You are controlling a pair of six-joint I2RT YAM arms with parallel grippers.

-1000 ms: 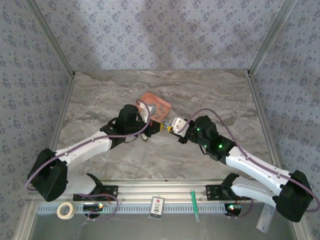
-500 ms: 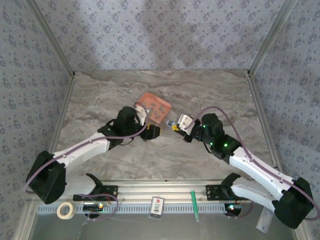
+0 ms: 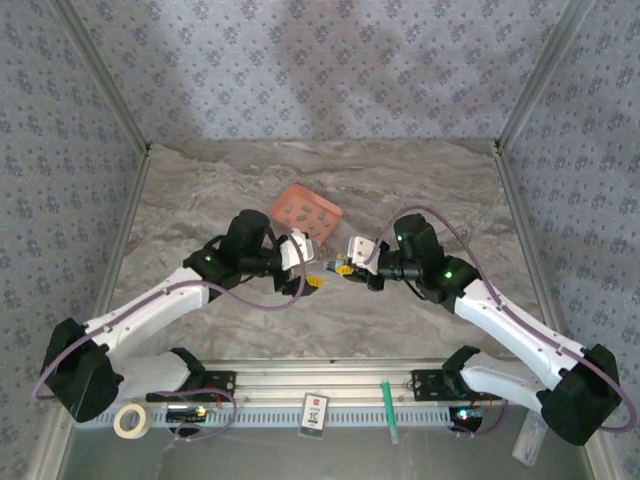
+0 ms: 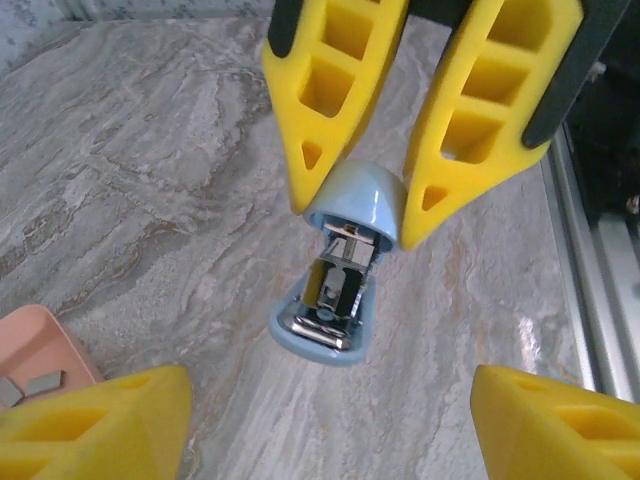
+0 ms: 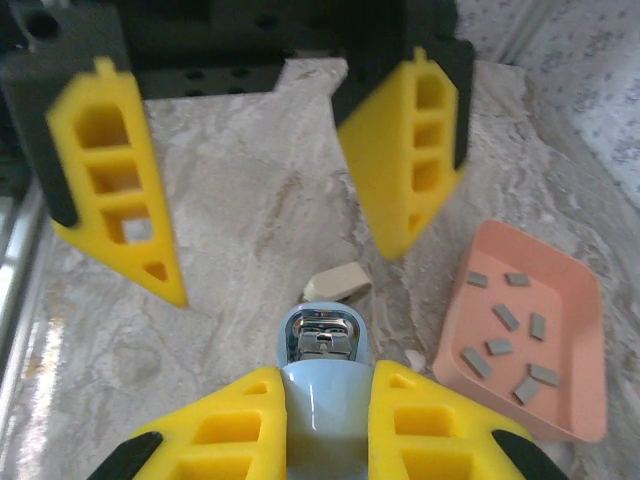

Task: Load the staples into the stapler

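Near the left-centre of the marble table (image 3: 200, 190), the L arm reaches in from the near-left corner. The left gripper (image 5: 286, 278) has its yellow fingers (image 4: 95, 425) spread wide, w/ nothing btw them. It faces the right gripper head-on, tips close to the stapler's front end but apart from it.

Just behind the L wrist, toward the back wall, the orange tray (image 3: 328, 218) lies flat on the table. The staples (image 5: 505, 316), several short grey strips, lie scattered inside it, most of them apart from each other.

At centre, btw the two grippers, is the stapler (image 4: 330, 318): small, light blue, held up clear of the table. Its rounded rear end is pinched and its front end points at the left gripper, w/ silver metal showing inside that end. On the table below it, per the right wrist view, sit a small beige scrap (image 5: 337, 284) and a tiny white bit; what they are cannot be told.

Right of centre, the right gripper (image 4: 357, 222) is clamped on the stapler, one yellow finger on each side of the blue body. The R arm comes in from the near-right corner.
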